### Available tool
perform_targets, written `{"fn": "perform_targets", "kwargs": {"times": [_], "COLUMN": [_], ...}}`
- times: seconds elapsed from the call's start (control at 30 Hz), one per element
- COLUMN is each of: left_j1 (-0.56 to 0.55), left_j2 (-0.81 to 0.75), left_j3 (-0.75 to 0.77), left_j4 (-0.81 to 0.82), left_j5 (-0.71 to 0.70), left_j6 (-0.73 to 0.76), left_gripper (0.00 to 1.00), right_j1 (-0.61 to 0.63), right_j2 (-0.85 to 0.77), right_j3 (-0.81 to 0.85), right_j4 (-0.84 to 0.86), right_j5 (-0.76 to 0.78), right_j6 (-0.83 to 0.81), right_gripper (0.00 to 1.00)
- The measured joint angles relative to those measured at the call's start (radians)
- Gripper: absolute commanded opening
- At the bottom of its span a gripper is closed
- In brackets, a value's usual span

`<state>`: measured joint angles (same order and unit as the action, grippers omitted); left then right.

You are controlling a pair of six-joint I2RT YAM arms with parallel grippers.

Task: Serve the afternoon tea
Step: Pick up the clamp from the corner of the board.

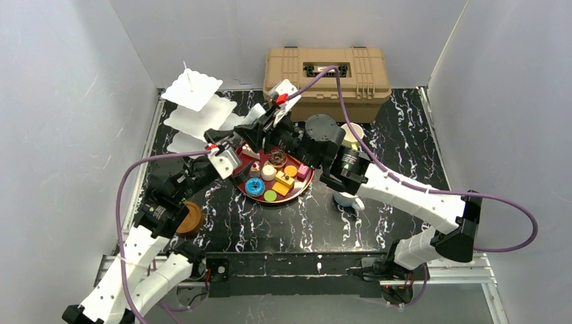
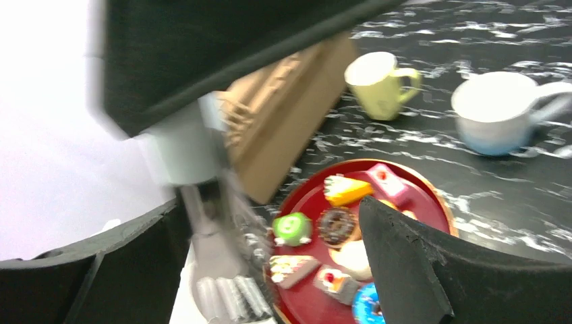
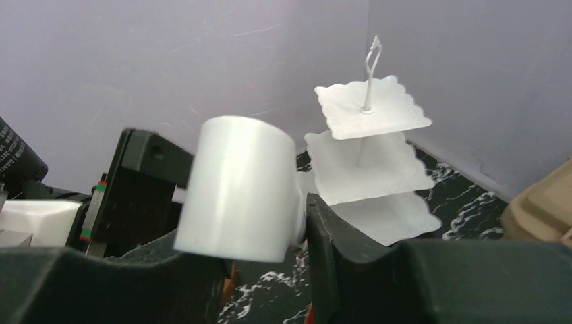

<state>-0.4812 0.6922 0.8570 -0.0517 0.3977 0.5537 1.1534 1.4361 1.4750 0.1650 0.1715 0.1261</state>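
Toy pastries lie on the dark red tray (image 1: 301, 189): a blue donut (image 1: 254, 187), a green roll (image 2: 292, 228), a yellow cake (image 2: 345, 190) and a pink cake (image 2: 386, 181). The white three-tier stand (image 1: 192, 101) is at the back left and also shows in the right wrist view (image 3: 367, 158). My left gripper (image 2: 273, 202) is open and empty over the tray's left side (image 1: 237, 143). My right gripper (image 3: 263, 229) is shut on a white cylinder (image 3: 239, 196), held above the tray's far edge (image 1: 260, 120). The cream-yellow mug (image 2: 378, 84) and the white mug (image 2: 496, 111) stand right of the tray.
The tan plastic case (image 1: 327, 71) stands at the back, behind the tray. A brown coaster (image 1: 191, 217) lies beside my left arm. My right arm crosses over the white mug (image 1: 345, 200). White walls close in on three sides.
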Motion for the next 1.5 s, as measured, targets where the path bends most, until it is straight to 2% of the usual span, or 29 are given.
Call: {"fn": "perform_targets", "kwargs": {"times": [0.2, 0.37, 0.5, 0.6, 0.73, 0.77, 0.83, 0.87, 0.9, 0.93, 1.07, 1.13, 1.37, 1.5], "left_j1": [0.016, 0.014, 0.014, 0.014, 0.014, 0.014, 0.014, 0.013, 0.013, 0.013, 0.014, 0.014, 0.017, 0.018], "left_j2": [-0.034, -0.074, -0.087, -0.082, -0.077, -0.074, -0.066, -0.061, -0.058, -0.054, -0.047, -0.047, -0.056, -0.065], "left_j3": [-0.008, -0.032, -0.037, -0.037, -0.037, -0.037, -0.037, -0.037, -0.037, -0.033, -0.028, -0.028, -0.034, -0.034], "left_j4": [0.124, 0.159, 0.136, 0.094, 0.033, 0.019, -0.003, -0.011, -0.010, -0.009, -0.016, -0.017, -0.025, -0.032], "left_j5": [-0.110, -0.089, -0.035, -0.011, -0.010, -0.011, -0.012, -0.010, -0.013, -0.011, -0.008, -0.007, 0.001, 0.003], "left_j6": [-0.025, -0.054, -0.067, -0.077, -0.076, -0.072, -0.067, -0.069, -0.063, -0.063, -0.037, -0.001, 0.061, 0.069], "left_gripper": [0.85, 0.90, 0.83, 0.70, 0.49, 0.41, 0.18, 0.09, 0.03, 0.00, 0.00, 0.00, 0.00, 0.00], "right_j1": [0.042, 0.058, 0.058, 0.058, 0.058, 0.058, 0.058, 0.056, 0.055, 0.055, 0.055, 0.058, 0.066, 0.069], "right_j2": [-0.005, -0.006, -0.007, -0.008, -0.015, -0.018, -0.023, -0.023, -0.023, -0.022, -0.020, -0.020, -0.020, -0.020], "right_j3": [-0.031, -0.039, -0.039, -0.039, -0.039, -0.039, -0.039, -0.039, -0.039, -0.040, -0.043, -0.053, -0.080, -0.080], "right_j4": [-0.018, -0.035, -0.043, -0.045, -0.046, -0.046, -0.043, -0.042, -0.049, -0.060, -0.066, -0.056, 0.005, 0.026], "right_j5": [-0.048, -0.055, -0.058, -0.058, -0.058, -0.058, -0.054, -0.053, -0.051, -0.051, -0.032, -0.018, 0.005, 0.013], "right_j6": [0.064, 0.078, 0.080, 0.080, 0.080, 0.080, 0.079, 0.079, 0.079, 0.080, 0.090, 0.118, 0.197, 0.210], "right_gripper": [0.16, 0.16, 0.16, 0.16, 0.16, 0.17, 0.17, 0.18, 0.25, 0.34, 0.59, 0.61, 0.58, 0.38]}}
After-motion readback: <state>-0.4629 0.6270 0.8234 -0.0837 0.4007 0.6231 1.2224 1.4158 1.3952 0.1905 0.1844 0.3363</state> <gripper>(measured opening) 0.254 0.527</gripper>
